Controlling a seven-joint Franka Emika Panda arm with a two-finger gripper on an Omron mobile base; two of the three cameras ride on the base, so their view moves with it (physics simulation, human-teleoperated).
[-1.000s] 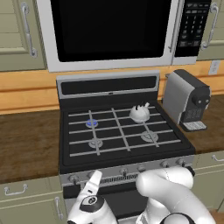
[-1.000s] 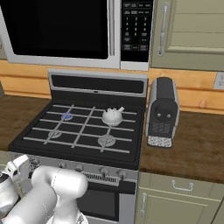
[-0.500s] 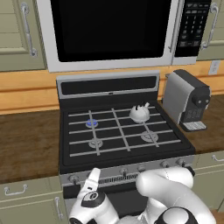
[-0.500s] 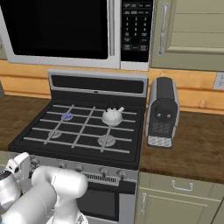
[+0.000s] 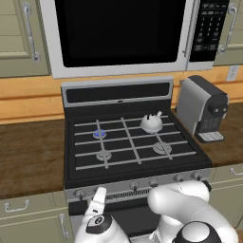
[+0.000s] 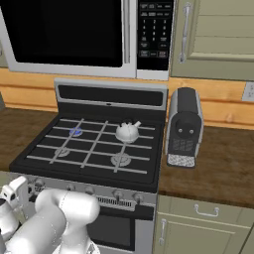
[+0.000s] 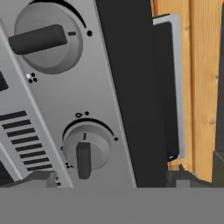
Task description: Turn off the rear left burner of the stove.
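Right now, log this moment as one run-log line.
gripper: open, at stove front strip | nearest knob: between fingertips, ungripped | rear left burner: glowing blue | kettle: rear right

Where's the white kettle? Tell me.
The kettle sits on the stove's rear right burner in both base views, between the blue-glowing rear left burner and the coffee machine.

Open air before stove knobs, seemingly.

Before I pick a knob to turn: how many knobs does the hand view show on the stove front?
2. One knob sits at the top left, its bar lying across the picture. The other knob is lower, near the fingers, its bar pointing down. More may lie outside the frame.
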